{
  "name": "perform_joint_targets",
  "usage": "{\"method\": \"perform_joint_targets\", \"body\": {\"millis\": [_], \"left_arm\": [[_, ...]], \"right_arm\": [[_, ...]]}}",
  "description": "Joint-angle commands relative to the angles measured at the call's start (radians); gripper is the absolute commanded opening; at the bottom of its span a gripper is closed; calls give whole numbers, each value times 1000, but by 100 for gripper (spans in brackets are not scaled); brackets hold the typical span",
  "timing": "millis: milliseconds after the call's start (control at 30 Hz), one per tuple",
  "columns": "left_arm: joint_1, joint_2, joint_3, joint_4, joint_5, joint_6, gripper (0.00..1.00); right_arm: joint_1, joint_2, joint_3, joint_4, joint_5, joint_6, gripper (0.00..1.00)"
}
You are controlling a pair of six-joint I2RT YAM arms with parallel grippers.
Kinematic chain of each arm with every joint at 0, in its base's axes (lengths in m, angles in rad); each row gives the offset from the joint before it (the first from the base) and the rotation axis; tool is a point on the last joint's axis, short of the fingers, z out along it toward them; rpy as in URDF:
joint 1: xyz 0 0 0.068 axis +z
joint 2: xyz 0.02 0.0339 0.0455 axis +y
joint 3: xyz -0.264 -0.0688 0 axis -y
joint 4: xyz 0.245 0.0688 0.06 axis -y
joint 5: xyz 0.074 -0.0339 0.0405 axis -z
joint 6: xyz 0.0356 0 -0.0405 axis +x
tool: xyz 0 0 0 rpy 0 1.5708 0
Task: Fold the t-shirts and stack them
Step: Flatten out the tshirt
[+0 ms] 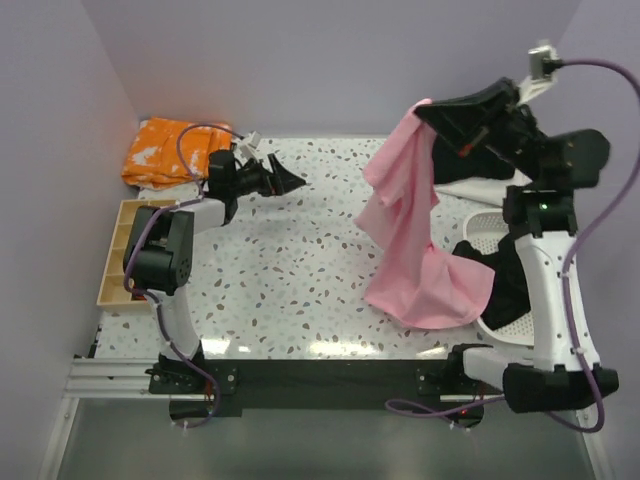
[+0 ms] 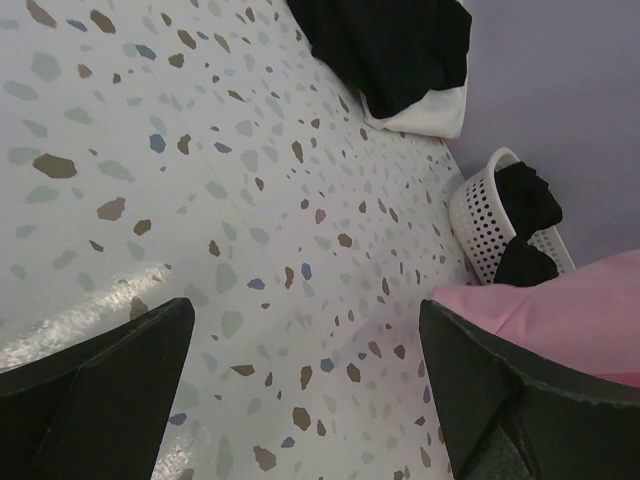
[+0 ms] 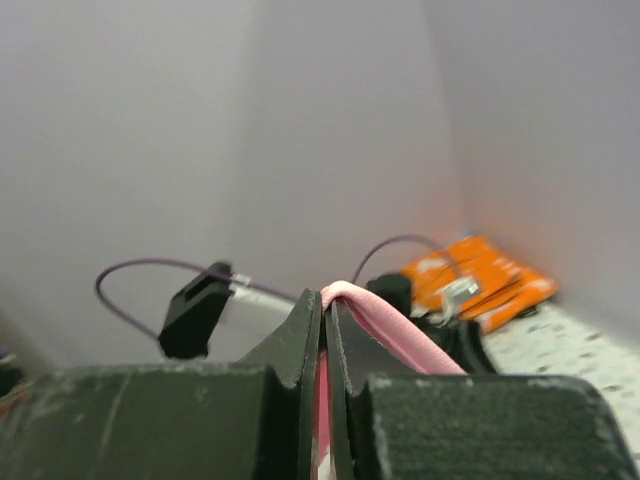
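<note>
T-shirt (image 1: 410,230) (pink) hanging from clamped right claw (image 3: 322,330), left claw (image 1: 288,180) agape

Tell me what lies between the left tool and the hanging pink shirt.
Only bare speckled tabletop: in the top view, nothing sits between the open left tool and the pink shirt.

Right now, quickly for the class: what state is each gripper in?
Left gripper: open, holding nothing.
Right gripper: shut on the pink t-shirt.

Pink t-shirt (image 1: 405,235) in right jaws
</note>
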Motion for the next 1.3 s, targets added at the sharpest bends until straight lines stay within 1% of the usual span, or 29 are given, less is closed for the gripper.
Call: {"method": "perform_joint_targets", "body": {"millis": [0, 67, 100, 133, 200, 233, 300, 333, 367, 433, 500, 567, 633, 667, 733, 767, 800, 867, 900, 933, 967, 1000, 1033, 1067, 1100, 1133, 1167, 1200, 1267], "left_arm": [[70, -121, -45, 96, -45, 9, 100], [82, -153, -72, 90, -65, 40, 100], [93, -161, -74, 60, -76, 55, 100], [99, -170, -73, 37, -86, 69, 100], [117, -173, -63, -9, -120, 89, 100], [120, -179, -68, -14, -132, 90, 100], [120, -190, -97, -5, -146, 92, 100], [122, -194, -106, -5, -154, 92, 100], [123, -193, -111, -14, -156, 87, 100], [125, -176, -100, -32, -125, 90, 100], [125, -147, -90, -36, -51, 100, 100], [122, -129, -91, -23, 1, 109, 100], [122, -107, -115, 3, 12, 119, 100], [122, -99, -120, 6, 0, 127, 100], [122, -69, -122, 1, -5, 141, 100], [122, -58, -122, 3, -8, 141, 100], [120, -40, -123, 16, -7, 138, 100], [119, -24, -135, 64, -11, 113, 100], [117, -14, -139, 82, -8, 104, 100], [114, -9, -143, 101, 2, 89, 100], [107, -3, -143, 121, -2, 83, 100], [104, 0, -133, 121, -4, 75, 100], [97, 2, -129, 125, 10, 60, 100], [94, 3, -135, 194, 31, 43, 100], [93, 8, -148, 251, 57, -36, 100], [93, 16, -148, 350, 100, -82, 100], [90, 41, -140, 386, 128, -124, 100], [87, 52, -110, 394, 148, -171, 100], [65, 63, -73, 321, 165, -163, 100]], "right_arm": [[213, 106, -3, -59, -73, -125, 0], [263, 165, -58, -64, -73, -165, 0], [306, 197, -103, -82, -55, -208, 0], [323, 276, -126, -113, -35, -225, 0], [372, 359, -193, -106, 46, -283, 0], [386, 449, -198, -128, 70, -308, 0], [419, 556, -154, -197, 97, -389, 0], [430, 650, -140, -222, 134, -398, 0], [439, 689, -125, -240, 158, -406, 0], [465, 780, -94, -256, 232, -430, 0], [476, 823, -86, -239, 246, -435, 0], [476, 857, -94, -176, 251, -415, 0], [478, 860, -94, -161, 254, -407, 0], [478, 852, -94, -162, 252, -409, 0], [476, 782, -118, -184, 275, -427, 0], [478, 747, -125, -210, 327, -447, 0], [478, 661, -141, -236, 352, -491, 0], [476, 569, -155, -335, 416, -576, 0], [478, 467, -158, -363, 500, -596, 0], [476, 420, -155, -438, 559, -619, 0], [478, 367, -154, -464, 603, -654, 0], [476, 282, -148, -522, 693, -673, 0], [478, 233, -146, -543, 737, -691, 0], [476, 193, -140, -565, 783, -711, 0], [476, 117, -135, -628, 908, -720, 0], [476, 84, -132, -650, 964, -726, 0], [478, 55, -137, -670, 1023, -745, 0], [476, 20, -140, -711, 1123, -753, 0], [478, -71, -161, -736, 1211, -763, 0]]}}
